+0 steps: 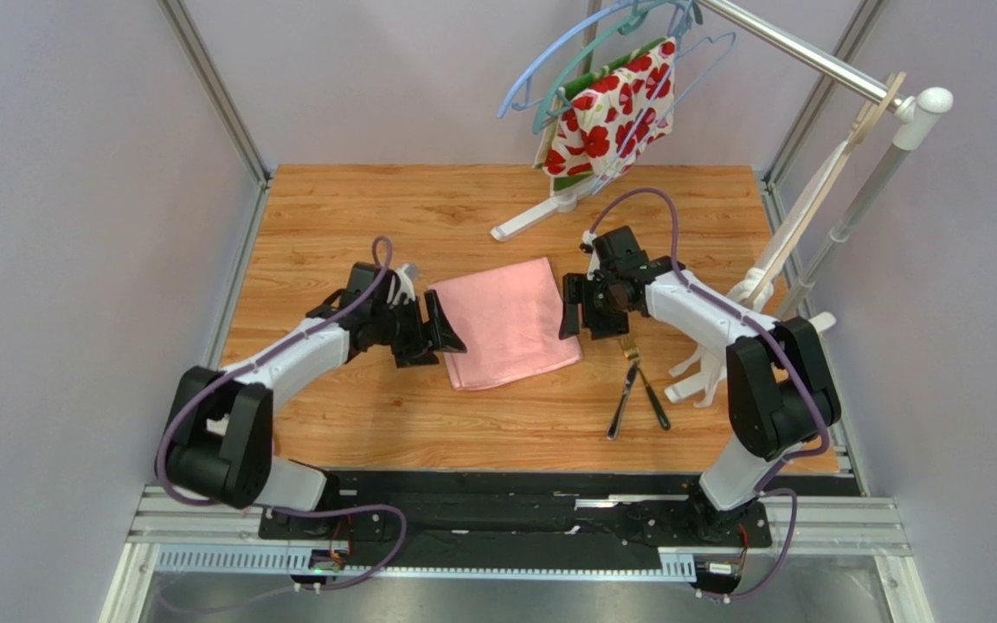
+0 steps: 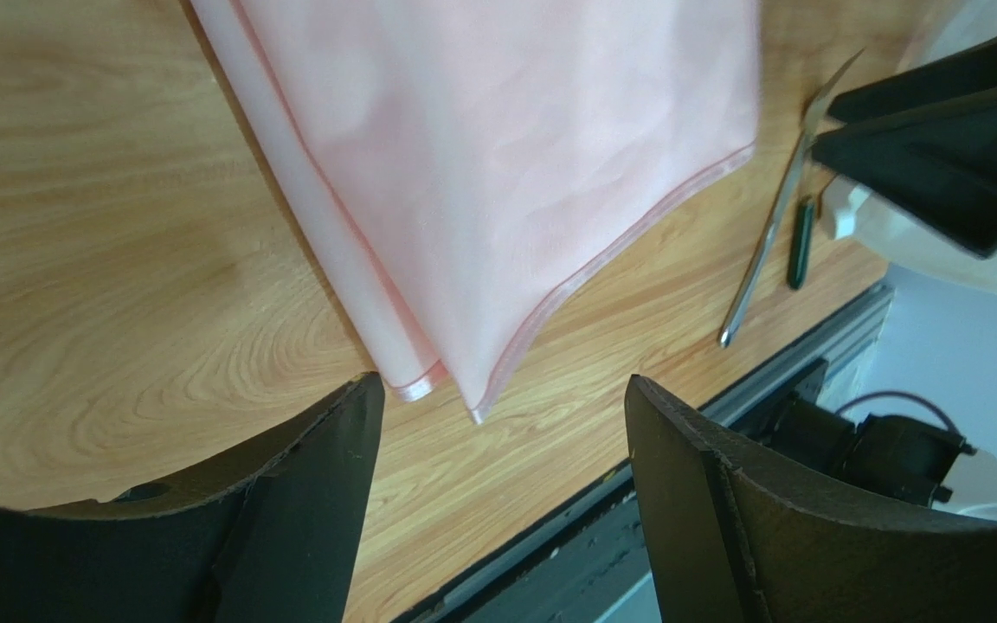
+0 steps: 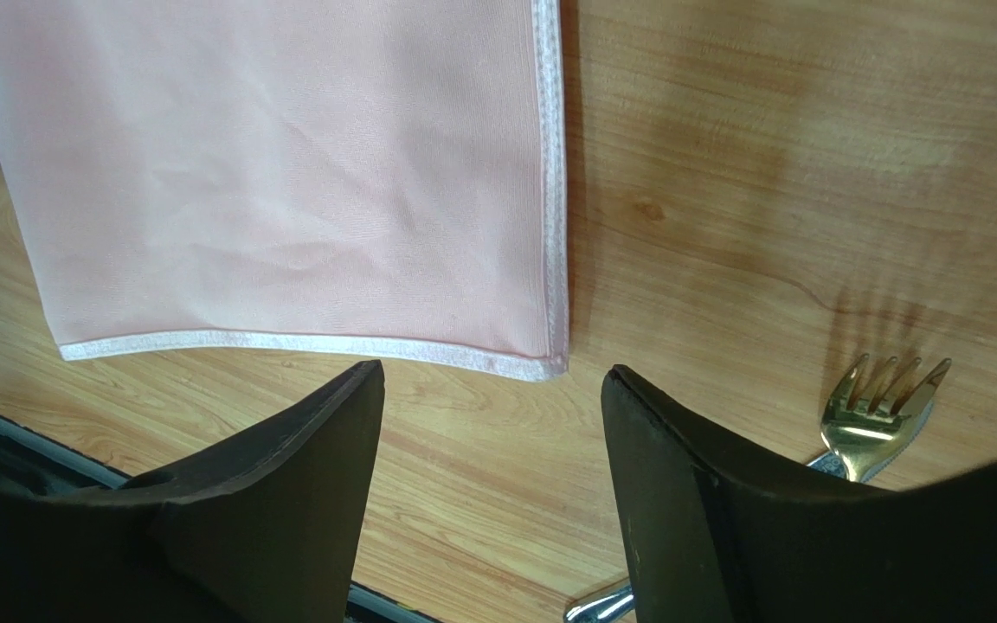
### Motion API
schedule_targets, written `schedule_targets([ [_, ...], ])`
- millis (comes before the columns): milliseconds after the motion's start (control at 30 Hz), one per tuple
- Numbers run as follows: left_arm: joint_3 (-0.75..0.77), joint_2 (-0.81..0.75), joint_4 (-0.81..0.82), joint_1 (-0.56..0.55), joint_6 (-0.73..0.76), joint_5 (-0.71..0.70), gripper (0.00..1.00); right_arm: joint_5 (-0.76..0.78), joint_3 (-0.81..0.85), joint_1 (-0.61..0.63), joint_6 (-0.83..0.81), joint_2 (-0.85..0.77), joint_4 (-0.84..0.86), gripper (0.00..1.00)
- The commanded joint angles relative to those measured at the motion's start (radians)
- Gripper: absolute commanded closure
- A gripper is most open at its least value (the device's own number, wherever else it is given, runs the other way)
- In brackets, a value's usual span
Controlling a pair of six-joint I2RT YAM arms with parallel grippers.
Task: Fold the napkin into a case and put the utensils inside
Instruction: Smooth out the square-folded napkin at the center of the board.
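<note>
The light-pink napkin lies folded flat in the middle of the wooden table; it also shows in the left wrist view and the right wrist view. My left gripper is open just left of the napkin, its jaws apart near the cloth's corner. My right gripper is open just right of the napkin, near its hemmed corner. The fork and a darker thin piece lie crossed on the table right of the napkin; the fork's tines show in the right wrist view.
A white stand at the back holds hangers and a red-and-white floral cloth. A white rack with a metal rail stands at the right. The black base rail runs along the near edge.
</note>
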Motion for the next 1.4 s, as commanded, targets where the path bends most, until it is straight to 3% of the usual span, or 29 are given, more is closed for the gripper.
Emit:
schedule_targets([
  [0, 0.024, 0.102, -0.015, -0.006, 0.066, 0.140, 0.21, 0.004, 0.049, 0.007, -0.009, -0.005, 0.006, 0.34],
  [133, 0.007, 0.134, 0.000, -0.027, 0.052, 0.114, 0.17, -0.024, 0.032, 0.008, 0.000, -0.016, 0.021, 0.34],
  [267, 0.010, 0.151, -0.026, -0.056, 0.040, 0.034, 0.20, -0.040, 0.003, 0.008, 0.009, -0.024, 0.048, 0.35],
  [400, 0.030, 0.199, 0.000, -0.081, 0.029, 0.021, 0.35, -0.053, -0.016, 0.016, 0.018, -0.025, 0.060, 0.35],
  [667, 0.033, 0.243, -0.031, -0.093, 0.064, -0.039, 0.40, -0.057, -0.029, 0.034, 0.023, -0.040, 0.071, 0.36],
  [933, -0.031, 0.225, 0.064, -0.092, 0.041, -0.050, 0.59, -0.062, -0.030, 0.045, 0.024, -0.037, 0.074, 0.36],
  [1067, -0.052, 0.214, 0.095, -0.092, 0.046, -0.047, 0.87, -0.063, -0.023, 0.057, 0.021, -0.033, 0.072, 0.36],
  [1200, -0.100, 0.200, 0.165, -0.092, 0.052, 0.026, 0.92, -0.070, -0.025, 0.068, 0.028, -0.028, 0.072, 0.36],
  [1267, -0.129, 0.205, 0.262, -0.092, 0.018, 0.080, 1.00, -0.076, -0.028, 0.076, 0.037, -0.033, 0.081, 0.37],
  [1367, -0.216, 0.219, 0.475, -0.092, -0.088, 0.187, 1.00, -0.105, -0.042, 0.077, 0.049, -0.036, 0.101, 0.36],
])
